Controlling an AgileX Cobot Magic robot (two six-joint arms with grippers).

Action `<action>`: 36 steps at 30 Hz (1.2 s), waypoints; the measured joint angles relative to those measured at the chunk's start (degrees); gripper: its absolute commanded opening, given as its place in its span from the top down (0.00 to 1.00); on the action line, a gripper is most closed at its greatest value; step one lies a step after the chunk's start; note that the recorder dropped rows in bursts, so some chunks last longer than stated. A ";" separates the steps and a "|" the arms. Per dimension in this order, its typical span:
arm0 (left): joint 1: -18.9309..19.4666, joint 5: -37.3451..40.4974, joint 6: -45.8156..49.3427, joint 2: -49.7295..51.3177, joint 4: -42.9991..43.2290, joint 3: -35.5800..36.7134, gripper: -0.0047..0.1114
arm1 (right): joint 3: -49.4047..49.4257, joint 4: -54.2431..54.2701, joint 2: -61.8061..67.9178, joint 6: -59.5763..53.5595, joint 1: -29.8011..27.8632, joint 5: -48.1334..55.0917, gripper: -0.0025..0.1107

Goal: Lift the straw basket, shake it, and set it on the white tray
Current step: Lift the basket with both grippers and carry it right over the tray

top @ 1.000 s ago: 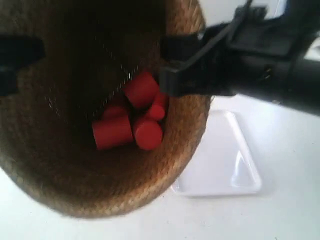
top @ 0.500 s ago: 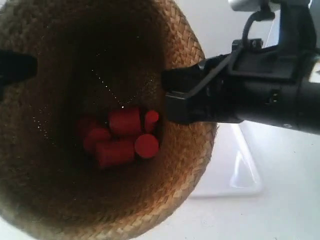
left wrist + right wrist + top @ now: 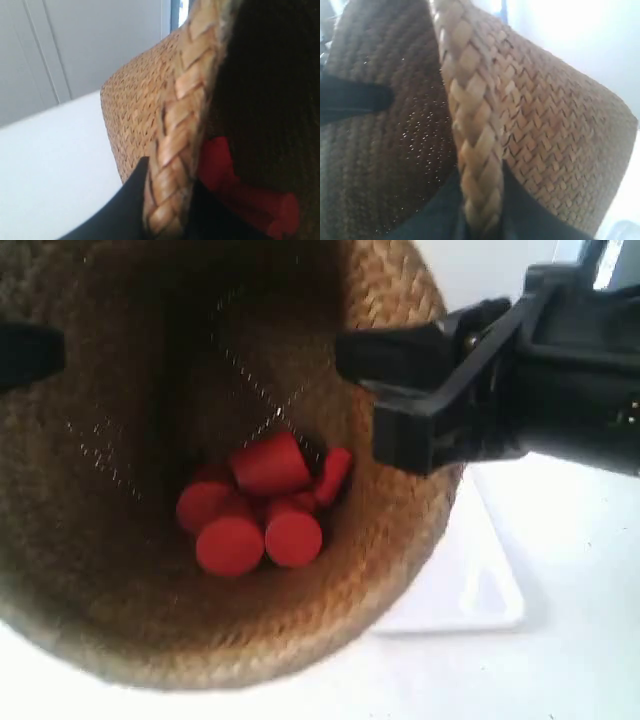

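The brown woven straw basket (image 3: 110,570) hangs in the air close to the exterior camera, filling most of that view. Several red cylinders (image 3: 262,505) lie loose on its bottom. My right gripper (image 3: 481,220) is shut on the braided rim (image 3: 470,150), one finger inside and one outside. My left gripper (image 3: 167,215) pinches the opposite rim (image 3: 180,140) the same way, with red cylinders (image 3: 235,185) visible past it. The arm at the exterior view's right (image 3: 500,380) holds the rim there. The white tray (image 3: 470,580) lies on the table, partly hidden behind the basket.
A white tabletop (image 3: 560,670) spreads below the basket and around the tray. A pale wall or cabinet front (image 3: 90,45) stands behind the basket in the left wrist view.
The basket has shifted and jolted between frames. The red cylinders have tumbled about on its bottom. The arm at the exterior view's right moved up and right. Both grips have held.
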 measured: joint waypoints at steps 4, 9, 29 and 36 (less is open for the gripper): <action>-0.10 -5.43 -3.93 4.11 0.42 3.32 0.96 | 0.88 1.36 4.41 1.90 -2.25 -2.15 0.98; -3.05 -0.17 -2.47 -0.68 -0.18 1.75 0.96 | -2.94 1.28 0.46 2.42 -1.65 9.99 0.98; 2.90 7.79 -3.07 5.00 -1.38 -1.32 0.96 | -4.97 0.71 6.64 4.03 -4.07 11.73 0.98; 2.76 0.42 2.55 0.89 -3.86 -1.12 0.96 | -3.63 0.98 2.79 1.15 -0.66 1.17 0.98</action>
